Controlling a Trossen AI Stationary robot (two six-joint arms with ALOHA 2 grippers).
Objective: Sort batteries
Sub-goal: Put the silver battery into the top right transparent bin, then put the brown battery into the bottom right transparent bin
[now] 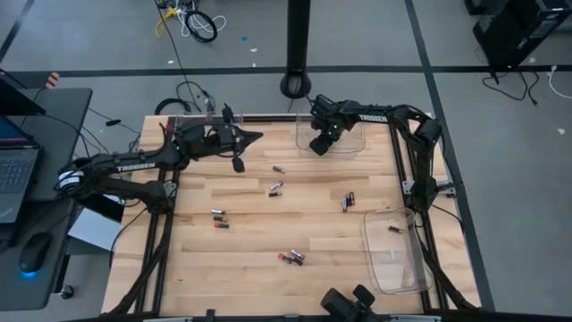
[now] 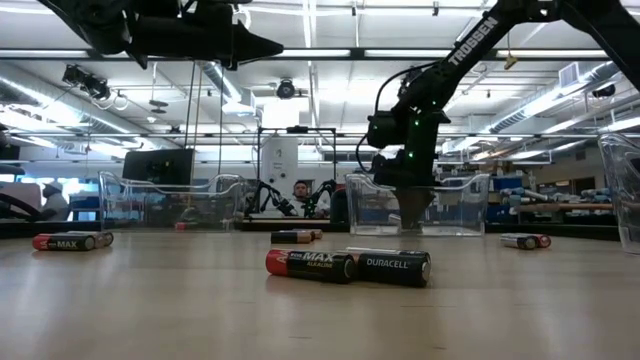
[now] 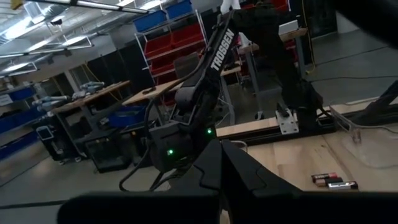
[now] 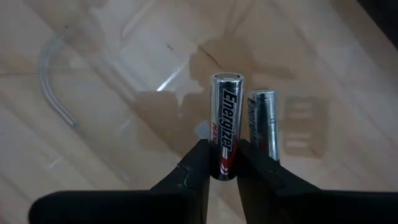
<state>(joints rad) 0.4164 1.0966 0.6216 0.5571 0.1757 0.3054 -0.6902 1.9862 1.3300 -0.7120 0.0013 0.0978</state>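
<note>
Batteries, small copper-and-black and silver cylinders [image 1: 291, 258], lie scattered on the wooden table [image 1: 268, 286]. Right gripper [image 4: 222, 163] pinches a silver Energizer cell [image 4: 225, 124] mid-body over the clear plastic tray [image 1: 366, 139]: light, rigid, slippery, rolls easily. Left gripper [image 1: 255, 137] looks clenched, empty.

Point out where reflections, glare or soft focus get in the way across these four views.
Right wrist view: the Energizer battery held in the right claw has streaks of glare on the clear tray beside it. Low view: the near battery pair is sharp, the room behind softer, ceiling strips bright. Left wrist view: the left claw is a dark silhouette. High view: evenly lit.
</note>
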